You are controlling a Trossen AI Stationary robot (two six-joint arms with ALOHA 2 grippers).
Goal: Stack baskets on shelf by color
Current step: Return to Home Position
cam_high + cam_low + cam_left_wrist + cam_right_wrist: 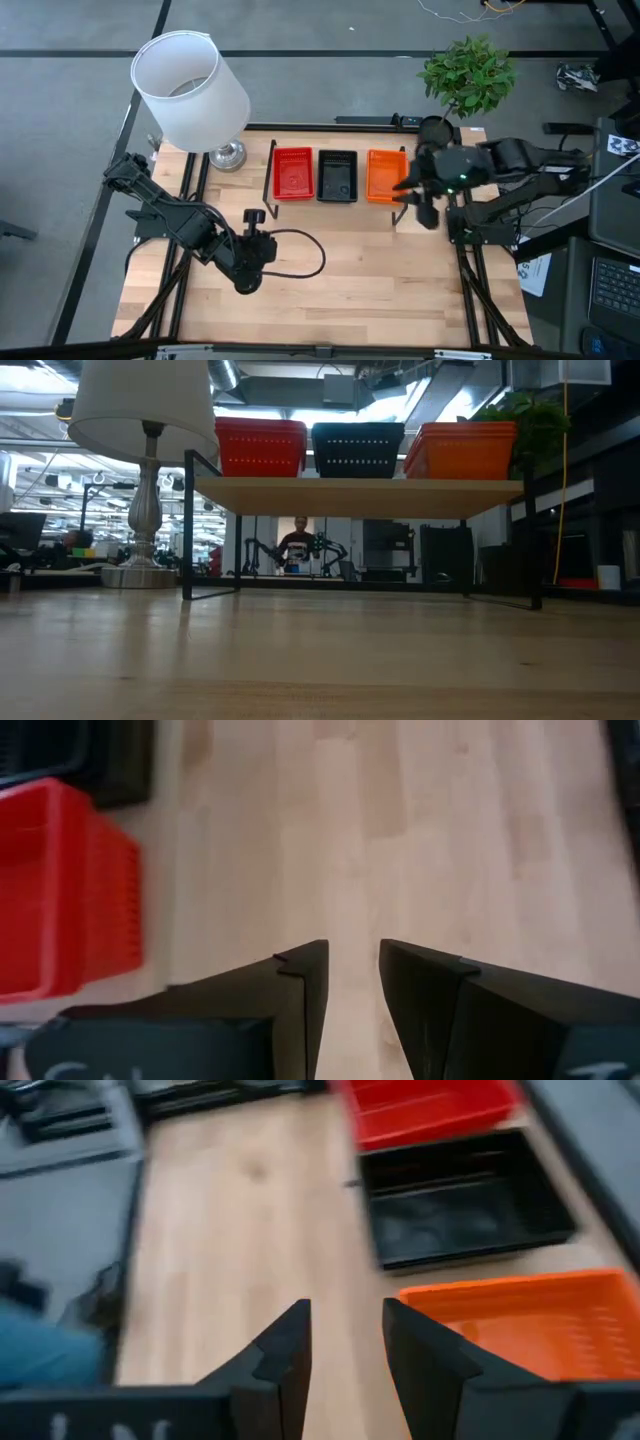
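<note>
Red, black and orange baskets [337, 176] fill the shelf [360, 495] at the table's [350, 300] 12 o'clock.
The low view shows their mesh walls; left gripper [352, 970] at 8 o'clock and right gripper [346, 1330] at 3 o'clock are empty, fingers slightly parted.

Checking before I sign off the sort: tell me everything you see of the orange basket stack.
The orange baskets are shallow rectangular plastic trays with perforated walls, nested upright in one stack on the shelf's right end, beside the black stack. The top one is empty. The right pincer, open, hovers close beside it, holding nothing.
</note>
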